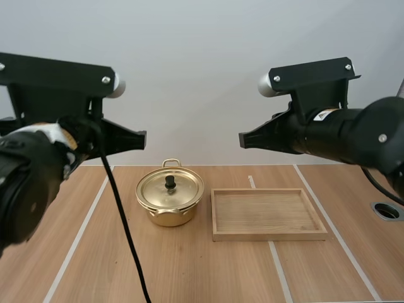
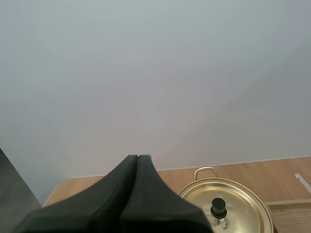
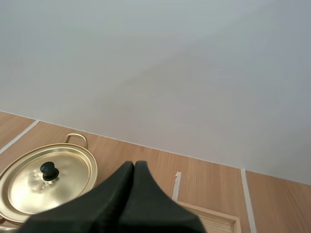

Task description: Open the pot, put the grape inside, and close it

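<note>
A shiny gold pot (image 1: 166, 217) stands upright just left of centre in the high view, closed by its round lid (image 1: 183, 190) with a black knob (image 1: 170, 182) on top.

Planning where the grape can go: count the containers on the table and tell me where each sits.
2. The pot, its lid on, stands left of centre in the high view; the wooden tray lies just to its right, apart from it. Nothing seems hidden.

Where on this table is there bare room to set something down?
The table is bare in front of the pot and the wooden tray, left of the pot, and right of the tray. The tray's floor is bare. Tightest spot: the narrow gap between pot and tray.
</note>
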`<state>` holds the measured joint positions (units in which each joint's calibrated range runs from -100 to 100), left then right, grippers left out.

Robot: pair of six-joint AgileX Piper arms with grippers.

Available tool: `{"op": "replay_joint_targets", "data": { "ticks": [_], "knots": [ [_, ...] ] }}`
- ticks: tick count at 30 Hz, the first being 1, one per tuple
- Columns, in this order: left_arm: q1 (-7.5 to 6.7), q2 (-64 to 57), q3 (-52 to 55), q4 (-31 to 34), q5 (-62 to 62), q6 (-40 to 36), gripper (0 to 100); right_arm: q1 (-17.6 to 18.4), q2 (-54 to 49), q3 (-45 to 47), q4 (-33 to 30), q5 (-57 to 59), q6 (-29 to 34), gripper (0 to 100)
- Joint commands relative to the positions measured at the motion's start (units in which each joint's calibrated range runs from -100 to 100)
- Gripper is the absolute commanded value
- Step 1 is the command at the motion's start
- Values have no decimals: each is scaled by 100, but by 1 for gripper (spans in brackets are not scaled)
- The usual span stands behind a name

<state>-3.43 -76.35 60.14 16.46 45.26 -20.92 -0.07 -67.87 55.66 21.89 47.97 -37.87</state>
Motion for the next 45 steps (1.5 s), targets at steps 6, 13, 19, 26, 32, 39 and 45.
{"op": "replay_joint_targets", "data": {
  "ticks": [6, 13, 19, 26, 32, 39, 45],
  "knots": [
    [5, -1384, 700, 52, 201, -96, 0, 7, -1499, 622, -305, 822, -16, 0],
    [55, -1650, 1418, 52, -393, -96, 0, -69, -1997, 1244, -502, 185, -7, 0],
    [282, -1650, 2446, 52, -1763, -96, 0, -185, -2063, 1920, -462, -1245, -7, 0],
    [307, -1650, 3579, 52, -2487, -96, 0, -185, -2063, 2883, -462, -2136, -16, 0],
    [307, -1650, 3986, 52, -2651, -96, 0, -185, -2063, 3528, -462, -2406, -16, 0],
    [307, -1650, 3986, 23, -2465, -106, 0, -185, -2063, 3815, -462, -2331, -16, 0],
    [307, -1650, 3986, 23, -2462, -94, 0, -185, -2063, 3815, -374, -1984, -16, 0]
  ]
}}
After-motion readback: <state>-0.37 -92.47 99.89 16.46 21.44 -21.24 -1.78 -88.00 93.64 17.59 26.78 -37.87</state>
